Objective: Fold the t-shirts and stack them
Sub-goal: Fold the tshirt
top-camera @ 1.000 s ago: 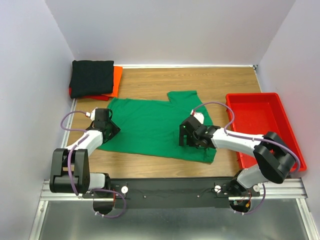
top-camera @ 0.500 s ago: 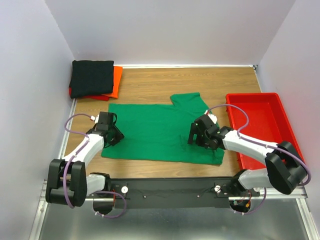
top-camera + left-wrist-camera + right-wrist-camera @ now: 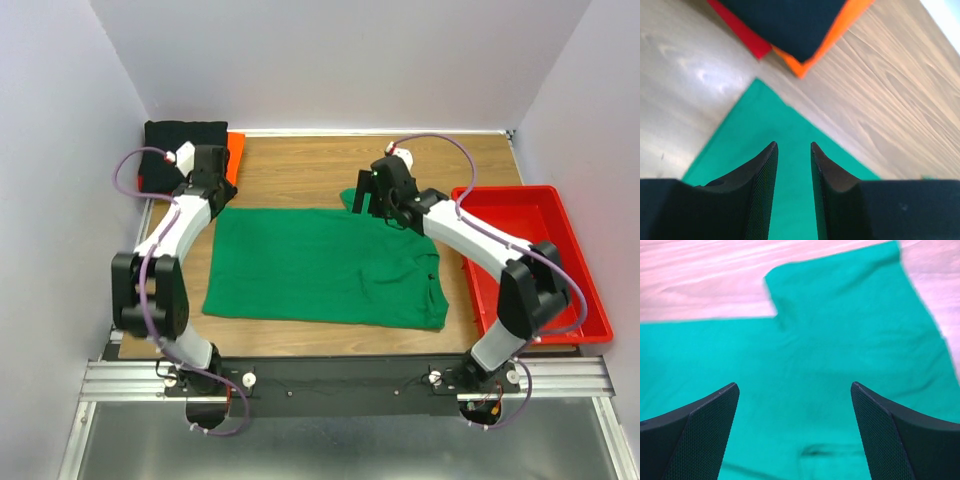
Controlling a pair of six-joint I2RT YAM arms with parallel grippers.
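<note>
The left hand [image 3: 792, 145] hangs over the far left corner of the green shirt [image 3: 320, 265]. Its fingers [image 3: 762, 170] stand a narrow gap apart with nothing between them; green cloth shows through the gap. Just beyond that corner a wedge of bare desk [image 3: 300, 165] separates the green edge from the folded stack in the far left corner, where the black shirt [image 3: 160, 140] lies on the orange-red shirt [image 3: 233, 150]. The orange-red shirt's edges stick out past the black one on the right and near sides.

The right hand [image 3: 794, 386] hovers over the green shirt's far right sleeve, its fingers [image 3: 705, 425] spread wide and holding nothing. The sleeve juts toward the far side from the shirt's otherwise straight far edge.

The green shirt lies spread flat across the middle of the desk. A wide band of bare wood runs between its far edge and the back wall. On the right, a narrow strip of wood separates its edge from the red tray [image 3: 505, 190]. Its near edge lies close to the near edge of the desk.
</note>
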